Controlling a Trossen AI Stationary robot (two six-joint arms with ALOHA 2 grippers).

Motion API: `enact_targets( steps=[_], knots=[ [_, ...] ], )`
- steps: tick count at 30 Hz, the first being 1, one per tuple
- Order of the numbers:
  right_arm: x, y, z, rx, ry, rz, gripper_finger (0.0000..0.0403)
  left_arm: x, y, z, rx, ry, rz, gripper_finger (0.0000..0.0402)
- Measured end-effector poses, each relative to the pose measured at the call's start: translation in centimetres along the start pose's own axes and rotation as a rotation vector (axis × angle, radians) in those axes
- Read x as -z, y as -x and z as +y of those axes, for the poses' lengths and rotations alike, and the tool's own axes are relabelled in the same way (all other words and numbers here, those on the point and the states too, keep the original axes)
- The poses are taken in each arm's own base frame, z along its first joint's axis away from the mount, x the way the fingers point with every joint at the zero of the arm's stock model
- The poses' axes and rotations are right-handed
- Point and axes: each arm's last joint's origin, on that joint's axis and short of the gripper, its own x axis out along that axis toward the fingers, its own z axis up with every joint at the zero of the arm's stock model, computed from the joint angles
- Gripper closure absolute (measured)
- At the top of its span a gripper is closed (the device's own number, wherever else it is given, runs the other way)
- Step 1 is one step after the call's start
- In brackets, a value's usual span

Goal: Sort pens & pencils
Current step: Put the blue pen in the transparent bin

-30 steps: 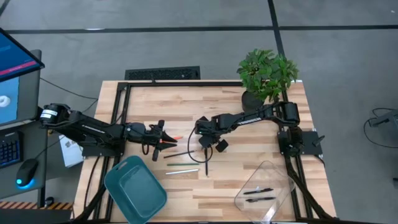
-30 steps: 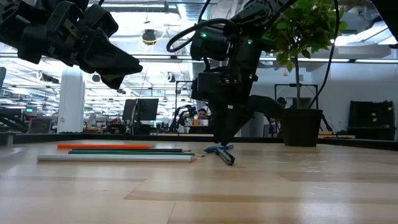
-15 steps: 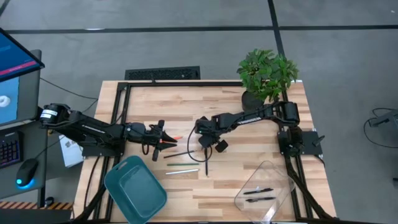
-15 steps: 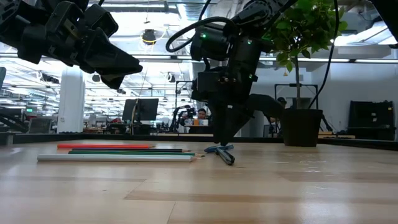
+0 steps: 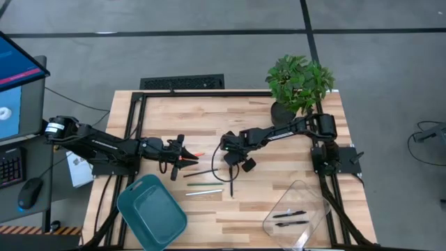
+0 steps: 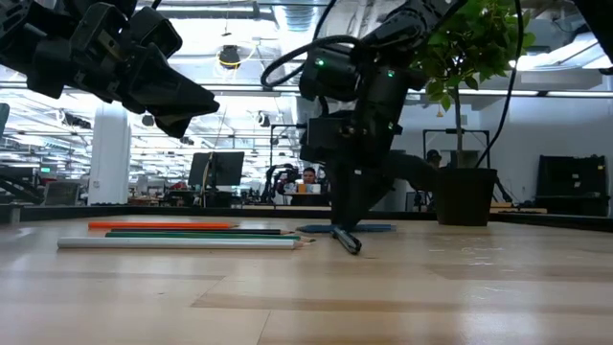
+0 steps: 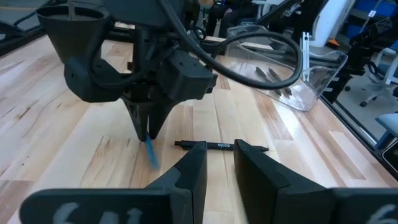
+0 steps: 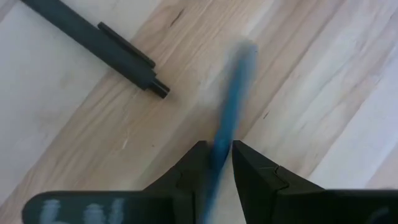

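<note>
Blue pen: a slim blue plastic pen (image 8: pixel 231 106) is pinched between the right gripper's two dark fingers, near the middle of the wooden table (image 5: pixel 251 209).
Black pen: a slim black pen (image 7: pixel 221 146) lies flat on the wood just beside the blue one, at its 6 o'clock in the high view.
Pencils: a bright orange-red pencil (image 6: pixel 158 225), a dark green pencil (image 6: pixel 196 232) and a pale grey pencil (image 6: pixel 177 243) lie side by side, at 9 o'clock from the blue pen.
Sorted pens: two more black pens (image 5: pixel 289 218) lie in the clear plastic bin (image 5: pixel 317 202) at the table's 5 o'clock.
Right gripper (image 8: pixel 216 152): narrowly closed, holding the blue pen, tips down close to the table.
Left gripper (image 7: pixel 221 155): jaws a narrow gap apart, nothing visible between them, hanging above the table over the orange-red pencil.
Teal bin (image 5: pixel 150 213): a rounded teal plastic bin at the table's 7 o'clock.
Plant (image 5: pixel 300 82): a green potted plant at the table's 1 o'clock.
</note>
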Motion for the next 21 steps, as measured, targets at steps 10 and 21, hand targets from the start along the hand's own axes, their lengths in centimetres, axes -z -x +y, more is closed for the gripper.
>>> enact_targets(
  steps=[10,21],
  knots=[
    [-0.08,-0.14,-0.17,0.022,-0.007,-0.023,0.0301,0.0,0.0,0.0,0.0,-0.001,0.0,0.033],
    [-0.31,-0.25,-0.18,0.034,-0.113,-0.038,0.0301,-0.01,0.0,0.0,0.0,-0.007,-0.001,0.033]
  ],
)
